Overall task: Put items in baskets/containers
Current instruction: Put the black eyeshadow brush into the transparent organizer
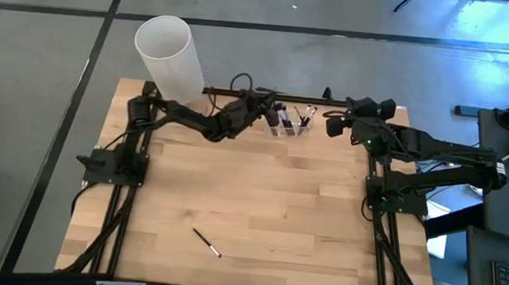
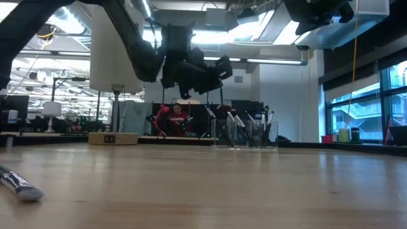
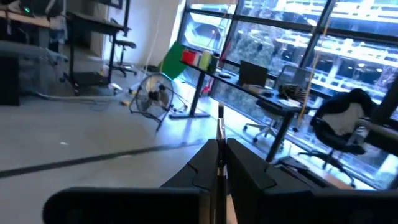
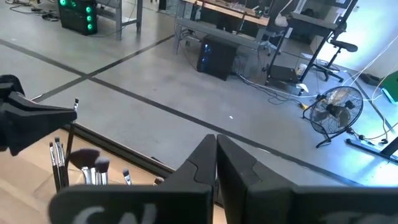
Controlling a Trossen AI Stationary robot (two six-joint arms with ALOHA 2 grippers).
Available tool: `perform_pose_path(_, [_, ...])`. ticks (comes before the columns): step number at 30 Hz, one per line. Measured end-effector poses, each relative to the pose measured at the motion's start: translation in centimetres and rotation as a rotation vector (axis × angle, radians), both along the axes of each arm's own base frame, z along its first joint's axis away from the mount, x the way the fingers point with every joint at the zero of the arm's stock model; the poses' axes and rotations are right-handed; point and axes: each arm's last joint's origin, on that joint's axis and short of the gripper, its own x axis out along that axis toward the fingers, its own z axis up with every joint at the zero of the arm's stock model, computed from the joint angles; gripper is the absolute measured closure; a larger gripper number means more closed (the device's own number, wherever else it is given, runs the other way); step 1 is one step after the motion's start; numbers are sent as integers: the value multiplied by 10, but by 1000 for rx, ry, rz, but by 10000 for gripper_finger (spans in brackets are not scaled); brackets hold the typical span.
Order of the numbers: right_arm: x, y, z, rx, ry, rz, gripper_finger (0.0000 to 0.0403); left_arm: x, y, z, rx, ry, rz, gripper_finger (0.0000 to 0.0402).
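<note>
The left claw (image 1: 262,102) grips a thin brush (image 3: 220,134) above the far clear organizer (image 1: 292,125); the right claw (image 4: 216,155) waits clenched and empty beside it. One brush (image 1: 207,243) lies near. A tilted drop could miss the narrow compartment

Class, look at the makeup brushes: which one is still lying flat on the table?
The lone makeup brush near the table's front edge lies flat; the other brushes stand in the clear organizer, except one in the left gripper.
</note>
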Motion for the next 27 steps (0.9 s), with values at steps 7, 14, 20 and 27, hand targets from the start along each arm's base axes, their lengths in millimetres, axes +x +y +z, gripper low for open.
perform_pose_path(7, [0, 0, 0, -1, 6, 1, 389, 3, -6, -2, 41, 6, 19, 376])
perform_pose_path(14, [0, 0, 0, -1, 8, 1, 389, 7, -19, -5, 43, 54, 59, 356])
perform_pose_path(20, [0, 0, 0, 0, 7, 1, 389, 8, -28, -5, 81, 124, 130, 321])
perform_pose_path(27, [0, 0, -1, 0, 14, 1, 389, 10, -39, 1, 151, 223, 122, 280])
